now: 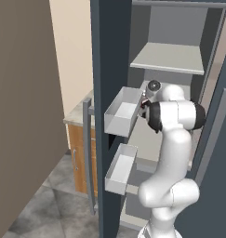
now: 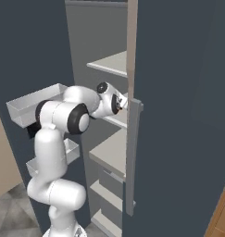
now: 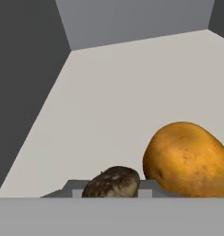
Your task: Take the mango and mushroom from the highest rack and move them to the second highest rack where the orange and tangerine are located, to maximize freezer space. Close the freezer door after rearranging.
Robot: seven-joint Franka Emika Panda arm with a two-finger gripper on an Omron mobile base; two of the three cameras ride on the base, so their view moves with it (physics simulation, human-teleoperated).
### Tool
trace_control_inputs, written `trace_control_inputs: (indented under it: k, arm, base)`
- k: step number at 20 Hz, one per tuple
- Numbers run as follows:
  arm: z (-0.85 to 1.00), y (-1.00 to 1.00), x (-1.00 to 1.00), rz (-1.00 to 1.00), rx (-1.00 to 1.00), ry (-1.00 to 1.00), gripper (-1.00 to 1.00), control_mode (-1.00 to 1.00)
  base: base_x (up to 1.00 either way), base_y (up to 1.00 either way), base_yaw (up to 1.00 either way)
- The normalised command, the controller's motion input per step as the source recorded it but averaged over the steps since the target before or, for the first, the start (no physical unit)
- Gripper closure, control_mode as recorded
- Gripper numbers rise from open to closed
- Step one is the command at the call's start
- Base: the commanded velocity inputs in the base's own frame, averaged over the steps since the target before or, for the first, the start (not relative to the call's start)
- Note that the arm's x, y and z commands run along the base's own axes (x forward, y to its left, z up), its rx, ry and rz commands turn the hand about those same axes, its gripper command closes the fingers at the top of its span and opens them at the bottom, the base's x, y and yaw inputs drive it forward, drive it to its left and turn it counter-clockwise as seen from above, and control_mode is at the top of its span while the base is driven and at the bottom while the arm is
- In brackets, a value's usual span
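- Two pieces of produce sit on the pale shelf point(image 3: 132, 92) that our hand is reaching over, and from the hand view both lie right at the near edge of the picture, close under the pincer.
- We take this shelf for a rack below the highest, since another shelf shows above our hand; the mango and mushroom are on this one and no orange or tangerine shows here.
- We see the mango point(image 3: 187, 159) as the larger of the two: a rounded orange-yellow fruit lying on its side, low and to the right of where the hand points, its long axis running across the view and tilting down to the right.
- We find the brown, speckled mushroom point(image 3: 112, 183) just beside the mango, to its left, almost straight ahead between the finger mounts. Whether they touch we cannot tell.
- Our pincer is open, its fingers apart; whether it pinches the mushroom we cannot tell, since the fingertips are hidden.
- From the left base view our arm point(image 1: 172, 139) reaches into the open freezer.
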Motion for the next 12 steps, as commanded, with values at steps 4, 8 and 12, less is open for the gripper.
trace_control_inputs:
  k: [4, 8, 12]
  arm:
    - [-0.31, 0.0, 0.47, 0.03, 0.0, 0.0, 1.0, -1.0]
    - [-0.4, 0.0, 0.27, 0.02, 0.0, 0.0, -1.0, -1.0]
    - [-0.35, -0.01, 0.08, 0.03, 0.0, 0.0, -1.0, -1.0]
  base:
    - [0.0, 0.0, 0.0]
    - [0.0, 0.0, 0.0]
    - [0.0, 0.0, 0.0]
